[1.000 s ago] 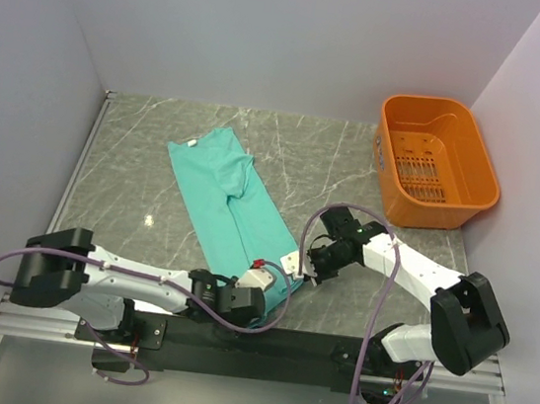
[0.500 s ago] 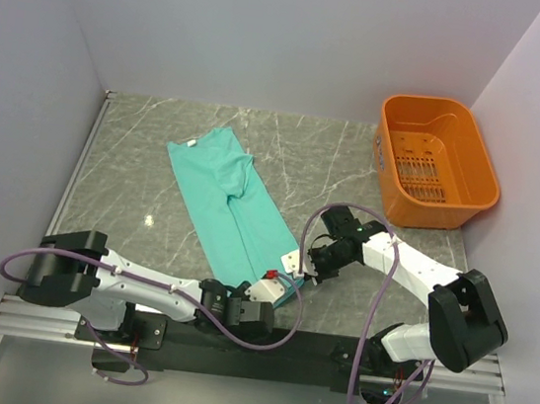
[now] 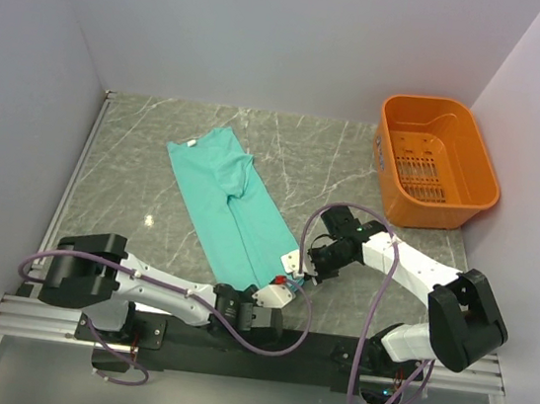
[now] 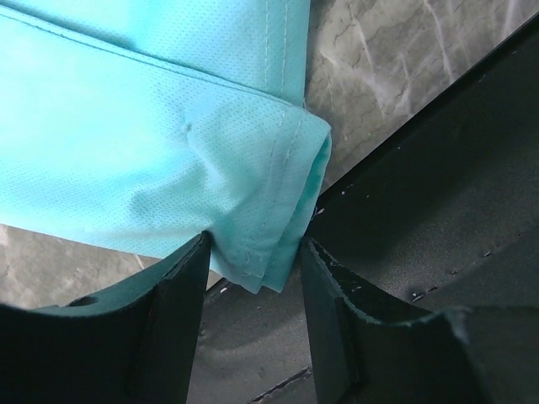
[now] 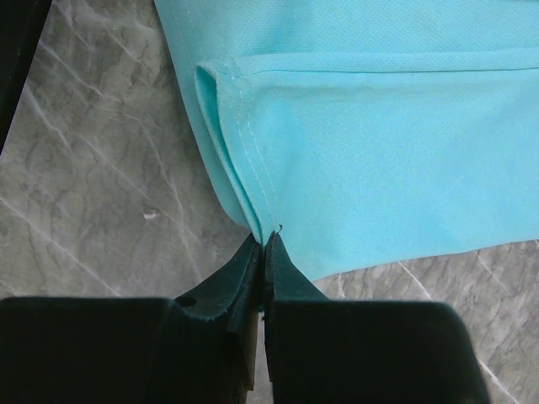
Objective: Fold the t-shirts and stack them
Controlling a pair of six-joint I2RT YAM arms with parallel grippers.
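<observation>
The turquoise t-shirt (image 3: pixel 235 202) lies as a long folded strip, running diagonally from the far left toward the near middle of the marble table (image 3: pixel 139 135). My right gripper (image 3: pixel 297 263) is shut on the hem at its near right corner; in the right wrist view (image 5: pixel 267 244) the jaws pinch the stitched edge of the t-shirt (image 5: pixel 379 151). My left gripper (image 3: pixel 277 288) is at the near end; in the left wrist view (image 4: pixel 253 269) its jaws stand apart on either side of the folded hem corner of the t-shirt (image 4: pixel 168 126).
An orange plastic basket (image 3: pixel 389 143) stands at the back right of the table. The black mounting rail (image 3: pixel 232 337) runs along the near edge, right under the left gripper, and shows in the left wrist view (image 4: pixel 421 210). White walls enclose three sides.
My left arm has shifted only slightly, keeping its gripper at the t-shirt's near corner. The right gripper has held still on the hem.
</observation>
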